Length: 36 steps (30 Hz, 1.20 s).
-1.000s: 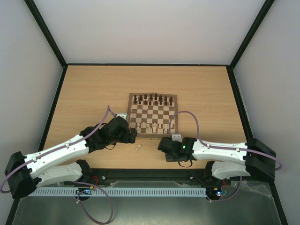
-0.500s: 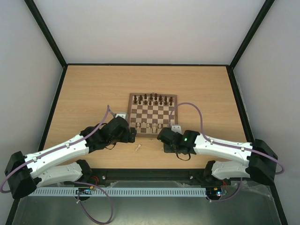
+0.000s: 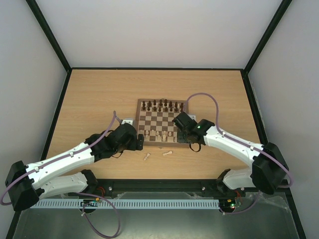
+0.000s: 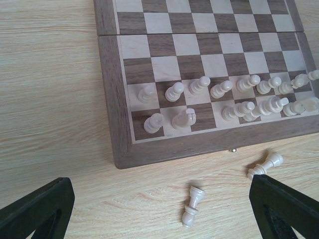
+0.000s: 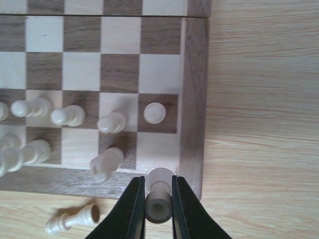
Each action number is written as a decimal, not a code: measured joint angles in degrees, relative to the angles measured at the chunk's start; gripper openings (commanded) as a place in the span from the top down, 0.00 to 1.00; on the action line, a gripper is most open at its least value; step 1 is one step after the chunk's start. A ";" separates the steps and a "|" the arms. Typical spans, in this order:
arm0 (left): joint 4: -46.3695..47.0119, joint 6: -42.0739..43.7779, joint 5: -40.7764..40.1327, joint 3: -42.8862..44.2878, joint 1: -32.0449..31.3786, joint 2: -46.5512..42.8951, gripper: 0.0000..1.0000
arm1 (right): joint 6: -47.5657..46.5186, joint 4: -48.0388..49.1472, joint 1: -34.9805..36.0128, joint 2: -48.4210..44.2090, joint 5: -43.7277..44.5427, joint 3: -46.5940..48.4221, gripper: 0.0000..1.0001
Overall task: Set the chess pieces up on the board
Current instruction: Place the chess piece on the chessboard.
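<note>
I see the R gripper (image 5: 158,206) clamped on one cream piece (image 5: 159,180), over the board (image 4: 112,89) border at its 5 o'clock corner. L gripper (image 3: 140,141) is spread wide, holding nothing, approx 7 o'clock of the board. Other cream pieces (image 4: 199,85) fill the near rows. Two loose pieces (image 4: 193,208) lie flat on the table (image 3: 99,99) at 6 o'clock.

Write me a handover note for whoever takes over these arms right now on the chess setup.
Right gripper: shut on a pale piece, held over the board at its near right border, next to the empty corner square.
Left gripper: open, empty, near the board's near left corner.
Done: dark pieces stand at the far side; most pale pieces fill the two near rows.
To do: place the held piece, then the two loose pieces lying on the table.
</note>
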 measured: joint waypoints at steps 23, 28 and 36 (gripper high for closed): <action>-0.13 -0.17 -0.04 0.07 0.70 0.00 0.01 | -5.25 3.41 -2.49 7.82 -2.89 0.07 0.87; -0.15 -0.20 -0.04 0.07 0.70 0.00 0.01 | -5.29 3.61 -2.49 8.37 -2.86 0.07 0.85; -0.57 -0.50 -0.20 0.07 0.70 -0.35 0.01 | -5.53 3.87 -2.54 8.72 -2.71 0.07 0.77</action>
